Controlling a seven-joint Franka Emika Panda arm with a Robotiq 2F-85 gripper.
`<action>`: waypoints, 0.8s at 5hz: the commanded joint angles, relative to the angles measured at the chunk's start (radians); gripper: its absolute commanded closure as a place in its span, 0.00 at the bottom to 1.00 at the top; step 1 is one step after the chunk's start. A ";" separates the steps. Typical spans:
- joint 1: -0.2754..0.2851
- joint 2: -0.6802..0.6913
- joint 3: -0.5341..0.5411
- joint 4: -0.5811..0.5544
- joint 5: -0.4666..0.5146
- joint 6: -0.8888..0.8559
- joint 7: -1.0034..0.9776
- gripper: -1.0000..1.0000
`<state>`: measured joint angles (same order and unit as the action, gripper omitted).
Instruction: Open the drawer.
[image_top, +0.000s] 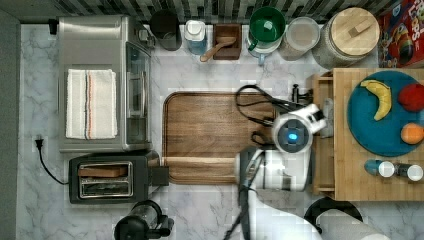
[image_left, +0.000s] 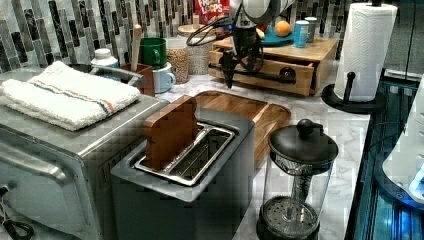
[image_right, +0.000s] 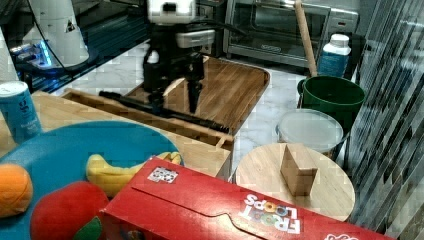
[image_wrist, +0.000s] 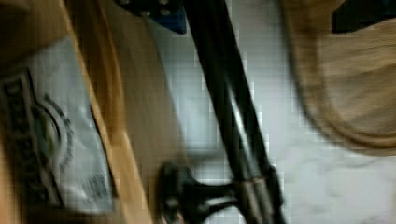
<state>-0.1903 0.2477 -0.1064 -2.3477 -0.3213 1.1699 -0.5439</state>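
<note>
Packet (image_wrist: 44, 135) print blurred (unreadable); black handle (image_wrist: 229, 116) cut off by frame edges.

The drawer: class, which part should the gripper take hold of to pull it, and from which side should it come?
Grip the long black bar handle across the drawer front. It stands off the wood on posts, leaving a gap for fingers. Come from above with one finger either side, as the gripper is placed now.
</note>
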 joint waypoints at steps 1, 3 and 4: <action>0.204 -0.091 0.234 -0.057 0.075 -0.022 0.043 0.00; 0.176 -0.110 0.239 -0.066 0.080 0.003 0.042 0.00; 0.162 -0.110 0.253 -0.066 0.076 0.003 0.045 0.00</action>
<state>-0.1039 0.1957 0.0648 -2.4004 -0.2800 1.1533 -0.5396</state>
